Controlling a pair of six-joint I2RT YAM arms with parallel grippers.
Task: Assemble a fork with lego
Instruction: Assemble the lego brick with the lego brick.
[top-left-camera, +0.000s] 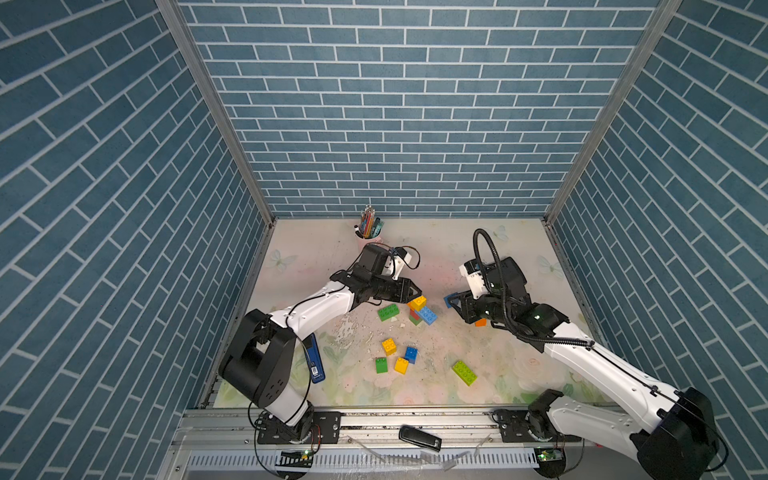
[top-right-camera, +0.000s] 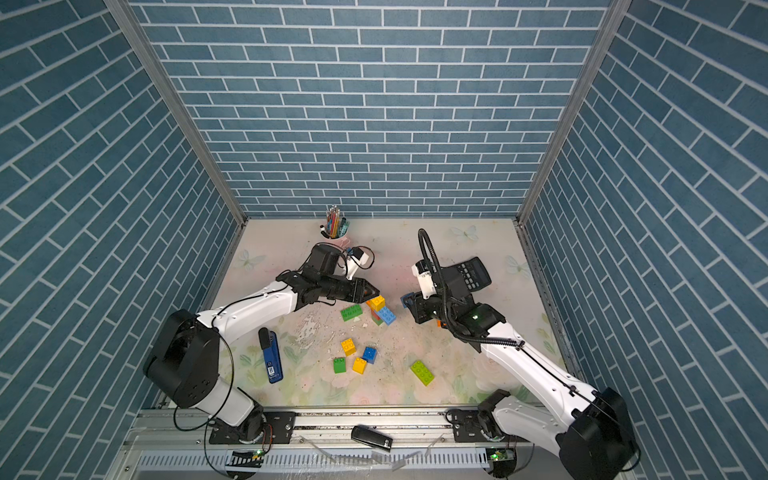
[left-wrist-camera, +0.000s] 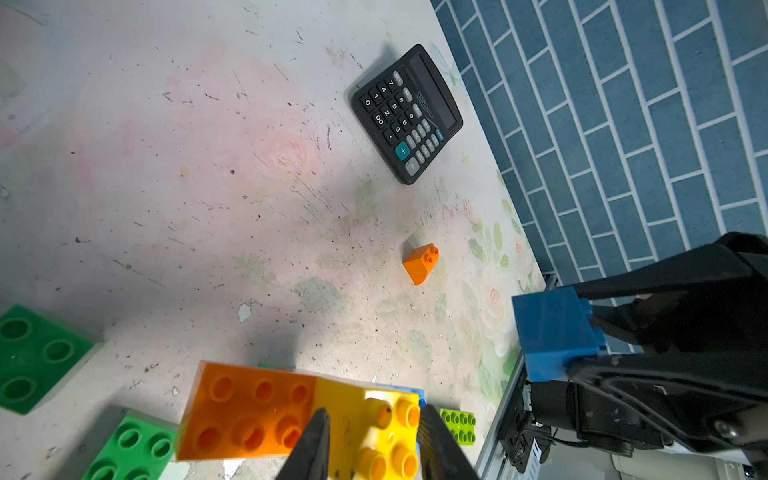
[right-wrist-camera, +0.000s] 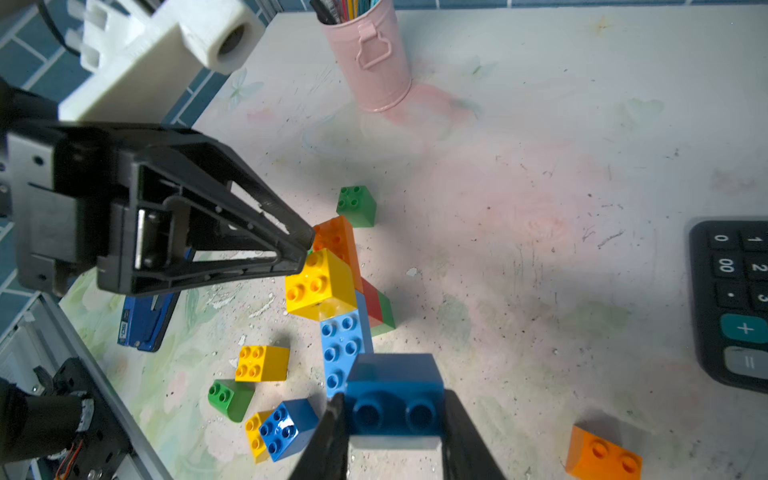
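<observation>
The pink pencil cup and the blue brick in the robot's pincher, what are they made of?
Pink pencil cup: probably painted metal, going by its lipped base, raised handle loop and soft sheen.
Blue brick: hard plastic, with moulded round studs and smooth, slightly glossy faces.

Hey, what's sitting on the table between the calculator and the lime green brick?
A small orange brick, touching neither calculator nor lime brick; the left wrist view shows it best.

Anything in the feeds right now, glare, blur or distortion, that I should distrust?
Left wrist view: glare on the yellow brick, orange brick beside it soft. Right wrist view: held blue brick clear, white camera mount out of focus. Both top views: walls splay with wide-angle stretch, light even.
</observation>
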